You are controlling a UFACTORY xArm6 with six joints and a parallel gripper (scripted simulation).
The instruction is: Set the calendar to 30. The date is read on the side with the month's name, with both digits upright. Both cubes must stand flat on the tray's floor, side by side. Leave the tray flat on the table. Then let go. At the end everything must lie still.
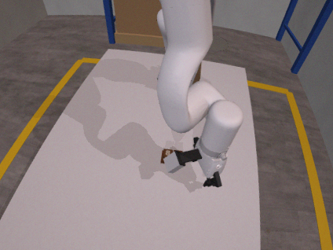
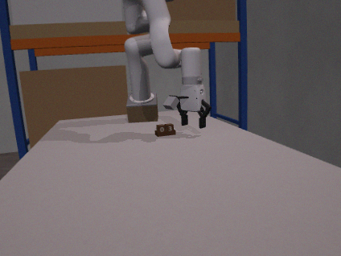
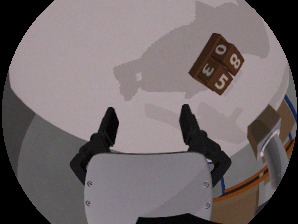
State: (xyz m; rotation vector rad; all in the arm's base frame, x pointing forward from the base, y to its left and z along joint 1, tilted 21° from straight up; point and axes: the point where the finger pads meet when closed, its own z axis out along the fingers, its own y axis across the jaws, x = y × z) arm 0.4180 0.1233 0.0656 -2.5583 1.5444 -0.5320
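Note:
The calendar (image 2: 165, 132) is a small brown tray holding two brown cubes side by side, flat on the white table. In the exterior view its facing side reads 0 on the left and 3 on the right. In the wrist view (image 3: 217, 64) one cube (image 3: 228, 55) shows 0 on its side and 8 on top. The other cube (image 3: 214, 76) shows 3 on its side and 5 on top. My gripper (image 2: 193, 122) is open and empty. It hangs a little above the table, just right of the calendar and apart from it. In the top view the wrist camera hides most of the calendar.
The arm's base block (image 2: 141, 110) stands at the far end of the table behind the calendar. Blue shelf posts (image 2: 242, 60) and cardboard panels stand beyond the table. A yellow line (image 1: 39, 114) runs on the floor around the table.

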